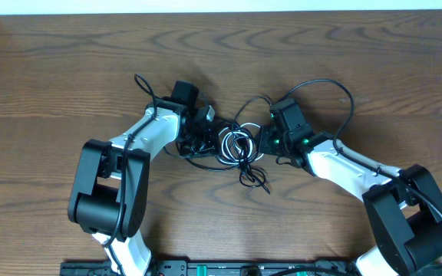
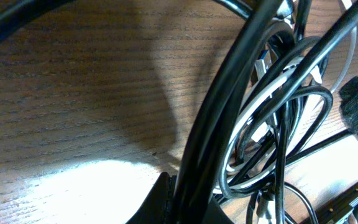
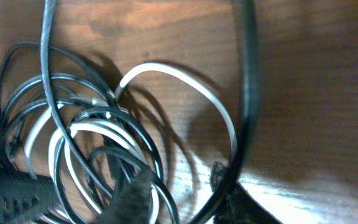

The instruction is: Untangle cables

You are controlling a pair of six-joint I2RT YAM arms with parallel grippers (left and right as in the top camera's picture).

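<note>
The cables [image 1: 236,146] lie as a tangle of black loops and one white cord at the table's centre, between both arms. In the left wrist view the cables [image 2: 278,124] fill the right half, and a bundle of black strands runs down between my left gripper's [image 2: 197,205] fingers, which are shut on it. My left gripper [image 1: 206,134] is at the tangle's left edge. My right gripper [image 1: 265,142] is at its right edge. In the right wrist view my right gripper [image 3: 182,199] is open over the cables [image 3: 92,137]. The white cord [image 3: 185,81] loops between its fingers.
The wooden table [image 1: 67,61] extends all round. A thick black arm wire [image 1: 336,86] arcs above the right arm, and another [image 1: 140,83] sticks out by the left arm. A loose black cable end [image 1: 255,180] trails toward the front. The table's front rail [image 1: 206,268] is below.
</note>
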